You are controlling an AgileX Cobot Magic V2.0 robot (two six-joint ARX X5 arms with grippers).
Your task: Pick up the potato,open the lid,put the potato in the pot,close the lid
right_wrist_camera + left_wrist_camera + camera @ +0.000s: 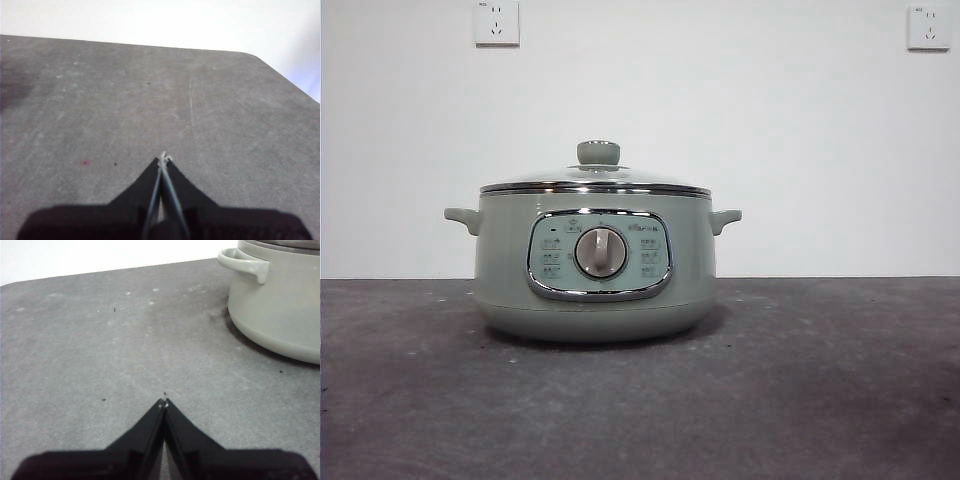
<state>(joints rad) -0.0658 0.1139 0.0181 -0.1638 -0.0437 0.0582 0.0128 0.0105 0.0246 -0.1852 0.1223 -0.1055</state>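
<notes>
The pale sage-green pot (595,270) stands in the middle of the table in the front view, its control panel and grey dial (600,252) facing me. The glass lid (596,184) with its green knob (598,152) sits on the pot. The potato is not in view in any frame. My left gripper (164,403) is shut and empty, above bare table beside the pot (280,305). My right gripper (163,158) is shut and empty over bare table, with the pot out of its view. Neither arm shows in the front view.
The dark grey table (820,400) ends at a white wall with two sockets (497,22) (929,27). The table's far edge and a rounded corner (260,56) show in the right wrist view.
</notes>
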